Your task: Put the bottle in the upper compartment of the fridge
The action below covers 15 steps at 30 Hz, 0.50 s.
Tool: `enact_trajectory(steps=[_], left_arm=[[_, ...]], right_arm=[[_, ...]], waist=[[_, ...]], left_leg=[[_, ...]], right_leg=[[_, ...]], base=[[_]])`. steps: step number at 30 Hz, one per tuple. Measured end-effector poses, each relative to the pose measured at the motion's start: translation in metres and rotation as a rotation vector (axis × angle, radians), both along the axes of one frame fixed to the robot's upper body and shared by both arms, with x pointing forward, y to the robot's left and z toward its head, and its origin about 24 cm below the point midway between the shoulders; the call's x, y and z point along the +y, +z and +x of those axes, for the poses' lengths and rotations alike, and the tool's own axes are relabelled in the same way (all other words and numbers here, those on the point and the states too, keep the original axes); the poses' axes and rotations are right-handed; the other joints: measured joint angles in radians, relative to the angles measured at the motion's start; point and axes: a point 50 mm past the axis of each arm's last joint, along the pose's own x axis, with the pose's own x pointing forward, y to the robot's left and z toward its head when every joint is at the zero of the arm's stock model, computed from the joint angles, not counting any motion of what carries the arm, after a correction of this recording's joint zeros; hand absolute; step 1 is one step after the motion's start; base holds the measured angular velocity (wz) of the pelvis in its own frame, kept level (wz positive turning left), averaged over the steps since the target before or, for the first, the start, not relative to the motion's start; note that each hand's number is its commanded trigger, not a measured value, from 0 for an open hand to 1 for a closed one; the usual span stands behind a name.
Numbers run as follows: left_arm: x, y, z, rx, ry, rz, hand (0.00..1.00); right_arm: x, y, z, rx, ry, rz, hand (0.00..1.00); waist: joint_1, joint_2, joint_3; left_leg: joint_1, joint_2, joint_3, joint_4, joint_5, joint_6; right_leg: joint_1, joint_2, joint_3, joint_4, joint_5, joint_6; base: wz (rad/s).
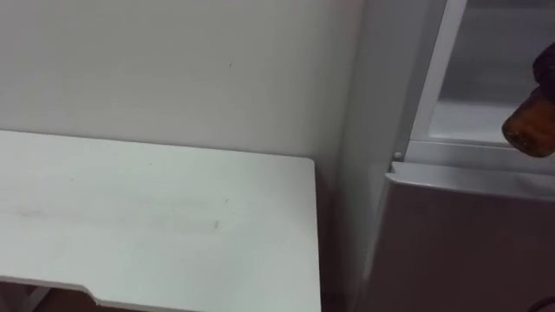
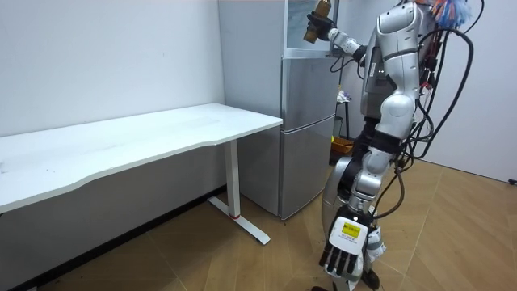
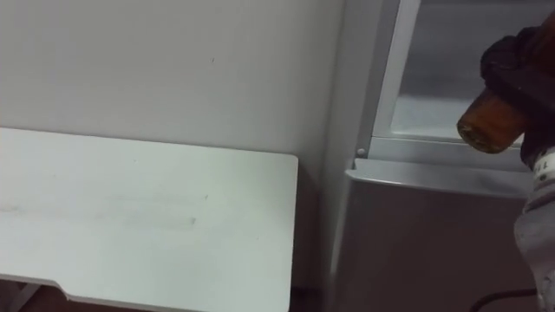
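White-walled corner: white rectangular counter (image 1: 156, 217), tall grey metal fridge (image 3: 416, 234) at its 3 o'clock, upper compartment (image 3: 434, 87) open. Right hand (image 3: 520, 61) fingers wrap brown amber bottle (image 3: 487, 126); compartment at its 10 o'clock. Left hand (image 2: 346, 252) hangs, fingers slack.

Soft, even indoor light throughout, darker shadow beneath the white table (image 2: 121, 141)

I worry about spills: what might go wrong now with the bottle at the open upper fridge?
The bottle, clasped in the right hand, is tilted, not upright, so it may topple or roll once set on the upper fridge shelf. It also hangs close above the lower door and might knock its top edge.
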Motion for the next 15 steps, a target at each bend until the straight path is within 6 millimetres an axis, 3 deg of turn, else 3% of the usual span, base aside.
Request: enact_trajectory(steps=[5, 11, 15], left_arm=[[0.002, 0.001, -0.006, 0.011, 0.017, 0.005, 0.00], [0.007, 0.003, -0.006, 0.010, 0.012, 0.017, 0.00], [0.011, 0.004, -0.006, 0.011, 0.010, 0.027, 0.00]], right_arm=[[-0.005, 0.000, 0.006, 0.033, -0.026, 0.021, 1.00], [-0.004, 0.006, 0.008, 0.017, -0.035, 0.028, 1.00], [-0.005, 0.007, 0.008, 0.016, -0.046, 0.026, 1.00]], waist=[[-0.001, -0.005, 0.0003], [0.001, -0.021, 0.0078], [0.006, -0.027, 0.0061]], left_leg=[[0.004, 0.000, 0.001, 0.000, 0.000, 0.000], [0.012, 0.000, 0.002, 0.000, 0.000, 0.000], [0.016, -0.001, 0.000, -0.001, -0.002, 0.000]], right_leg=[[0.004, 0.000, 0.002, 0.000, -0.001, 0.000], [0.013, 0.000, 0.001, -0.002, -0.001, 0.001], [0.019, 0.000, -0.002, -0.002, -0.003, 0.002]], base=[[0.00], [0.00], [0.00]])
